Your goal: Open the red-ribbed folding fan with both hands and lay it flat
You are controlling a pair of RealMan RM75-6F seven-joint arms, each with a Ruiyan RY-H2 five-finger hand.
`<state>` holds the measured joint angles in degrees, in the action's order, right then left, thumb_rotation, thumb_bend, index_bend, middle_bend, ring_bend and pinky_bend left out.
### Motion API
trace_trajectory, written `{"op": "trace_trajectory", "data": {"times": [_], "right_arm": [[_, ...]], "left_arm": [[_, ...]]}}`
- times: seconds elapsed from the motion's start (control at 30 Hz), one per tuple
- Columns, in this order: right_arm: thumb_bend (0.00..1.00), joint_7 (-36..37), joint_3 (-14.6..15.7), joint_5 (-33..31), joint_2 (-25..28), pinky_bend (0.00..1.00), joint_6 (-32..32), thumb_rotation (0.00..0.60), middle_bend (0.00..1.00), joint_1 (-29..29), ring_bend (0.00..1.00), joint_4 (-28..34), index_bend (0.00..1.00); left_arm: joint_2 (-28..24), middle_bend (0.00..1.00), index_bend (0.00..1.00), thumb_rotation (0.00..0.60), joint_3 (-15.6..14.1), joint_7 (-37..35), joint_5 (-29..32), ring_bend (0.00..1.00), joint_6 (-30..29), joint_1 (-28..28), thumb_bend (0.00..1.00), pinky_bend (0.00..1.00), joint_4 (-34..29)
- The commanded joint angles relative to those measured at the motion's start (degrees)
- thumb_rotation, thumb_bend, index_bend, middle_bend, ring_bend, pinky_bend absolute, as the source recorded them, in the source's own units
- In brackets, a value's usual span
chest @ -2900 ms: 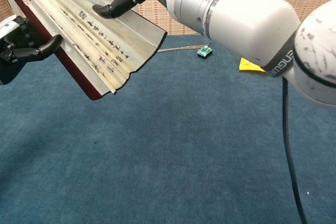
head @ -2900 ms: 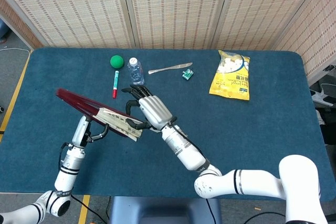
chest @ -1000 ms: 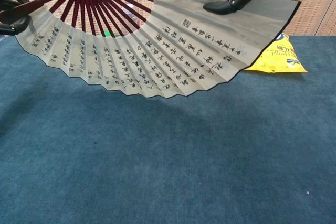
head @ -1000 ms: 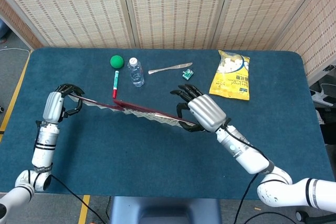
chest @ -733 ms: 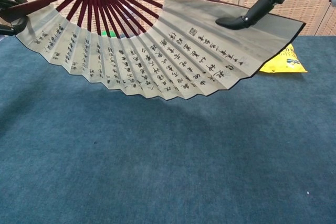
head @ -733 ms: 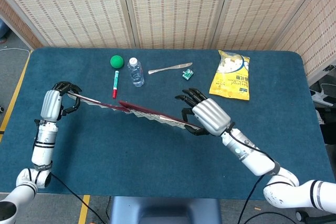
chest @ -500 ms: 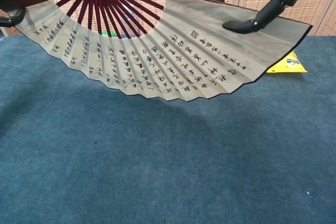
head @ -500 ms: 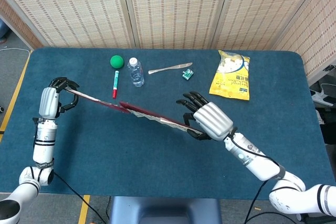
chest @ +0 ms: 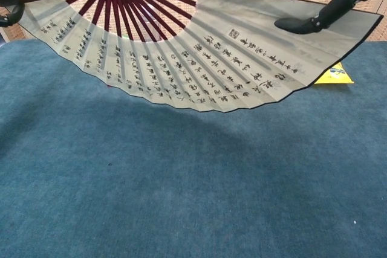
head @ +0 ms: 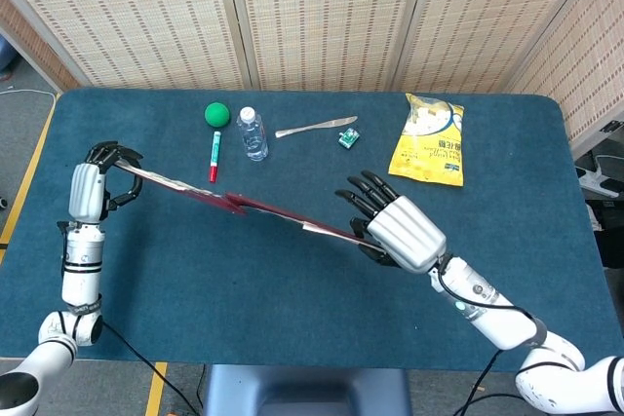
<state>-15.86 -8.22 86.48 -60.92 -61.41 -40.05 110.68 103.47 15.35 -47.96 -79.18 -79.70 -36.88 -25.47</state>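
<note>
1. The right hand was nearest, toward the front-right part of the table. It pinched the right end rib of the fan: in the chest view one dark finger pressed on the paper, and in the head view the other fingers stood spread above the rib.
2. The fan was held in the air above the middle-left of the table, not touching the cloth. It was spread almost fully, so the opening part seemed nearly done. What was left, as I judge, was to lower it and lay it flat, then let it go.
3. From the head view the fan showed edge-on as a thin line. Its long axis ran from the left edge of the table toward the front right. In the chest view the pivot pointed up and away, and the curved paper edge hung toward the robot.
4. The left hand was near the left edge, with its fingers curled around the left end rib.
5. Along the far edge lay a green ball, a marker, a bottle and a yellow bag.
</note>
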Motion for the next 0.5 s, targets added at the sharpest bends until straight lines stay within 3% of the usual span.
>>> {"op": "trace_trajectory", "data": {"times": [0.03, 0.17, 0.5], "right_arm": [[0.34, -5.3, 1.0, 1.3, -1.1, 0.0, -2.0, 0.6, 0.12, 1.5, 0.0, -0.2, 0.74], [0.34, -10.1, 1.9, 3.0, -2.5, 0.0, -2.6, 0.6, 0.12, 2.0, 0.0, -0.6, 0.7], [0.34, -21.3, 3.9, 9.2, -7.6, 0.0, -3.5, 0.6, 0.12, 2.6, 0.0, -1.4, 0.65]], "left_arm": [[0.3, 0.4, 0.31, 0.6, -0.2, -0.2, 0.0, 0.26, 0.5, -0.1, 0.47, 0.2, 0.0], [0.2, 0.28, 0.19, 0.6, -0.6, -0.4, -0.1, 0.21, 0.9, 0.1, 0.47, 0.19, -0.4], [0.8, 0.16, 0.04, 0.6, -2.9, -1.4, -1.3, 0.16, -0.8, 3.2, 0.47, 0.17, -1.5]]}}
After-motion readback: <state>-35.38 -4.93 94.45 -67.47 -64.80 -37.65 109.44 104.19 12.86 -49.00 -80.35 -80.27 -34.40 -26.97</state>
